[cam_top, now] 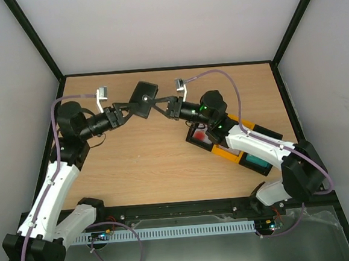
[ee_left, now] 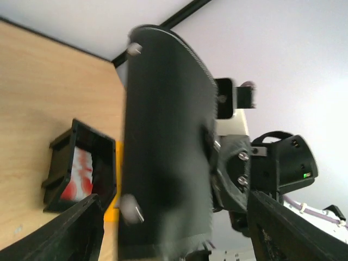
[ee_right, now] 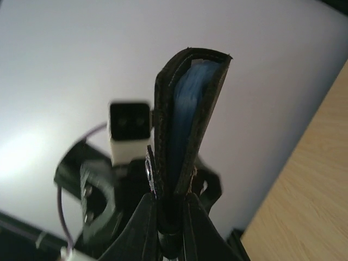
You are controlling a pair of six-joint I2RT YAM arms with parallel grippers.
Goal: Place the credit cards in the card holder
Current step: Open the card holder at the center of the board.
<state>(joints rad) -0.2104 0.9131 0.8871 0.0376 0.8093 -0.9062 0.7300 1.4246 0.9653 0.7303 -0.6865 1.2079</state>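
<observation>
**Top view.** The holder (cam_top: 143, 98) is held off the table (cam_top: 153, 168) at its far middle, between the two claws. The left claw (cam_top: 125, 112) meets its lower left corner and the right claw (cam_top: 163, 107) the middle of its right edge. The holder's black outer face is turned towards the camera.

**Left wrist view.** The holder (ee_left: 168, 152) stands on edge as a broad black slab between the fingers (ee_left: 81, 228) of the left claw (ee_left: 174, 198). The jaws stand wide. One finger is just beside the holder's face and the other is apart from it, with a gap showing. The left claw is released and grips nothing.

**Right wrist view.** The right claw (ee_right: 169, 204) is clenched on the holder (ee_right: 187, 119), with both fingers (ee_right: 142, 223) pressed against its lower edge. The holder rises upright from the jaws. It is slightly parted at the top, where pale blue lining shows between the black walls.

**Cards.** Red-and-white cards (cam_top: 200, 137) lie in a black bin (cam_top: 191, 139) under the right arm, well apart from the holder. A yellow bin (cam_top: 228, 153) adjoins the black bin. A teal card (cam_top: 257, 161) lies farther along the same row. The left wrist view shows the black bin (ee_left: 103, 157) resting on the table, with a red-and-white card (ee_left: 79, 174) inside.
</observation>
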